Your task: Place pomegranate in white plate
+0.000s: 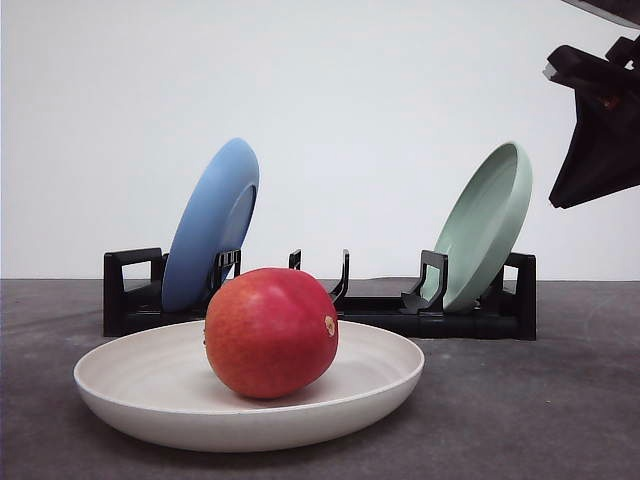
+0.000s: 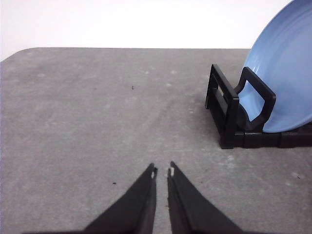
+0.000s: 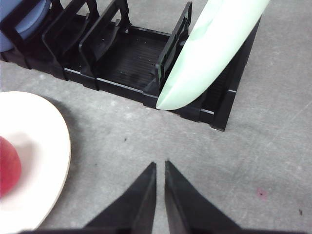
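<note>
The red pomegranate [image 1: 271,331] rests inside the cream white plate [image 1: 130,380] near the front of the table, free of both grippers. From the right wrist camera I see the plate's rim [image 3: 58,146] and a sliver of the pomegranate [image 3: 9,165]. My right gripper [image 3: 160,166] hovers shut over bare table to the right of the plate; its arm [image 1: 600,130] hangs high at the right in the front view. The left gripper [image 2: 162,170] is shut with nothing in it, low over bare table to the left of the rack.
A black dish rack [image 1: 330,300] stands behind the white plate. A blue plate [image 1: 212,222] leans in its left slot and a pale green plate [image 1: 487,222] in its right slot. The grey tabletop [image 2: 97,122] stretches to a white wall.
</note>
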Motion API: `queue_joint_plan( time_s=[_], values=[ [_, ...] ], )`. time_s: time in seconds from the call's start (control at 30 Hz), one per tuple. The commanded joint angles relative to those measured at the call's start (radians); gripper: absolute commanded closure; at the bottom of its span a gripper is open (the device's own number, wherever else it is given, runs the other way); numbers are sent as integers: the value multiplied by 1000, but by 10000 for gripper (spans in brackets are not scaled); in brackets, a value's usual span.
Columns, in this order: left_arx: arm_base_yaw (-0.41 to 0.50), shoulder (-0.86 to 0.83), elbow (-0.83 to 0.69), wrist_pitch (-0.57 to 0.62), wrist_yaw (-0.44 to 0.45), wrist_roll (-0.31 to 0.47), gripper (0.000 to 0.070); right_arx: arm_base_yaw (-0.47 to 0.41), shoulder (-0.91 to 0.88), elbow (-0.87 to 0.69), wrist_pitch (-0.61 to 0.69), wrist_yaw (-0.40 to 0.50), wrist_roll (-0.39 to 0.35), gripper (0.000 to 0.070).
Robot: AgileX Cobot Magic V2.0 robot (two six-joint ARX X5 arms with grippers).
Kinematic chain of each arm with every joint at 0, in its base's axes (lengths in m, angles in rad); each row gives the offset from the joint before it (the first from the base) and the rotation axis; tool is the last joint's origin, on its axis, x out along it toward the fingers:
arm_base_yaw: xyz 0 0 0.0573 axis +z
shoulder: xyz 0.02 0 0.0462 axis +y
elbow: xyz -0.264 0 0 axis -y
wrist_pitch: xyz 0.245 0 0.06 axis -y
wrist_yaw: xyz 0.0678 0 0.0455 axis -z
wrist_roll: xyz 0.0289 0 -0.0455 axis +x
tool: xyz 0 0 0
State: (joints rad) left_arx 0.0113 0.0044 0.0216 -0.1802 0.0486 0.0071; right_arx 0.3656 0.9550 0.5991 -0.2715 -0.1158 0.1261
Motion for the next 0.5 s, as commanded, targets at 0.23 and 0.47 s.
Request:
queue_joint_plan(
  time_s=[0.23, 0.47],
  values=[
    [2, -1, -10, -5, -1, 4, 675, -31, -133, -48, 37, 69, -276, 675],
    [2, -1, -10, -5, -1, 4, 675, -158, -433, -296, 259, 77, -286, 676]
  ],
)
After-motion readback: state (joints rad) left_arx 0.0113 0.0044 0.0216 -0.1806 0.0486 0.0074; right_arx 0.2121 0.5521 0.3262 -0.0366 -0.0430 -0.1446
